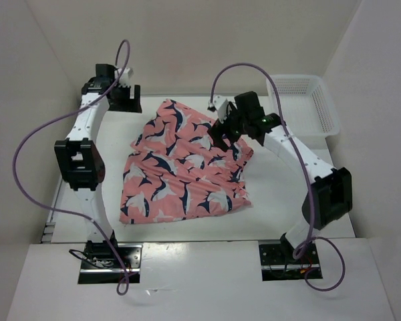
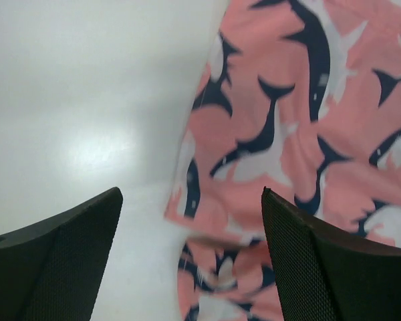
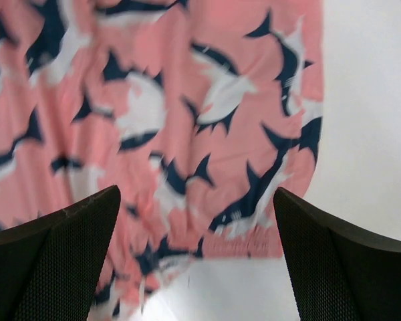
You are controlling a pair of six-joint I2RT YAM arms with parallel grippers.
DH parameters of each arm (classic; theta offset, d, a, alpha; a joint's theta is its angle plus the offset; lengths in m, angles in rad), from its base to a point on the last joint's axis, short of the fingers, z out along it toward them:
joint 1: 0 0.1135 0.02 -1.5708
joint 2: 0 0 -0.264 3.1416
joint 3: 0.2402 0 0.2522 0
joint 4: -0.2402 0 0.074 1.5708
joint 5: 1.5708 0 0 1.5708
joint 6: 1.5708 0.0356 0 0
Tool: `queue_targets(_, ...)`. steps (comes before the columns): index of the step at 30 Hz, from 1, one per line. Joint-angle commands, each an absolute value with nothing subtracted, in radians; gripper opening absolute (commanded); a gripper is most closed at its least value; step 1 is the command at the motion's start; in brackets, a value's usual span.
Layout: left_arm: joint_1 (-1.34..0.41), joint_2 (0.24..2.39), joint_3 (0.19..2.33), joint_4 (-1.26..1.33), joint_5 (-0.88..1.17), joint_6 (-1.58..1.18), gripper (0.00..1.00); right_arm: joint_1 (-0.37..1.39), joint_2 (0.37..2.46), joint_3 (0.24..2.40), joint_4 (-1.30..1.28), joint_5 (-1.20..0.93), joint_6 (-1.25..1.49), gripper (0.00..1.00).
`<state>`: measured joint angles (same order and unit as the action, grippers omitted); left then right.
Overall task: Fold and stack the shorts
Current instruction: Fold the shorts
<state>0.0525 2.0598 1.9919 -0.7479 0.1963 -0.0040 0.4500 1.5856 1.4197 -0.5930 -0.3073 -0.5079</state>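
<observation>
Shorts [image 1: 180, 167] are spread rumpled on the bench [image 1: 267, 215]. The left claw [image 2: 192, 195] is poised wide open over their edge, the right claw [image 3: 196, 194] likewise, with nothing gripped.

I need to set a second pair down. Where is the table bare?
Bare table lies between the shorts and the near edge, and left of the shorts beside the left arm. Crowded far right: right gripper over the shorts, basket beyond.

Overhead view from behind; both wrist views close above shorts [image 1: 180, 164]
</observation>
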Motion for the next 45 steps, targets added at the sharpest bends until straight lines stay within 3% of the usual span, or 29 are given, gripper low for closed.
queue_targets(1, -0.021, 2.278, 2.077, -0.765, 0.147, 0.000, 0.91, 0.395, 1.742, 1.463, -0.385, -0.249, -0.246, 1.00)
queue_targets(5, -0.034, 2.367, 2.105, -0.752, 0.072, 0.000, 0.91, 0.354, 1.824, 1.473, -0.292, -0.085, -0.154, 0.98)
queue_targets(10, -0.034, 2.346, 1.978, -0.657, -0.014, 0.000, 0.91, 0.327, 1.871, 1.473, -0.233, 0.038, -0.124, 0.98)
queue_targets(13, -0.034, 2.264, 1.801, -0.604, -0.063, 0.000, 0.89, 0.327, 1.899, 1.482, -0.233, 0.049, -0.109, 0.98)
queue_targets(18, -0.015, 2.103, 1.446, -0.595, -0.143, 0.000, 0.75, 0.327, 1.919, 1.471, -0.233, 0.049, -0.100, 0.98)
queue_targets(23, 0.008, 1.985, 1.292, -0.586, -0.153, 0.000, 0.74, 0.318, 1.948, 1.451, -0.233, 0.023, -0.091, 0.98)
queue_targets(25, 0.008, 1.974, 1.324, -0.586, -0.132, 0.000, 0.79, 0.318, 1.957, 1.463, -0.233, 0.002, -0.091, 0.98)
queue_targets(29, 0.017, 1.996, 1.625, -0.591, -0.036, 0.000, 0.88, 0.318, 1.989, 1.497, -0.244, -0.055, -0.121, 0.98)
queue_targets(35, 0.017, 2.319, 2.163, -0.649, 0.080, 0.000, 0.91, 0.307, 2.008, 1.508, -0.274, -0.107, -0.199, 0.98)
queue_targets(45, -0.011, 2.640, 2.513, -0.745, 0.198, 0.000, 0.94, 0.288, 2.008, 1.488, -0.304, -0.107, -0.274, 0.98)
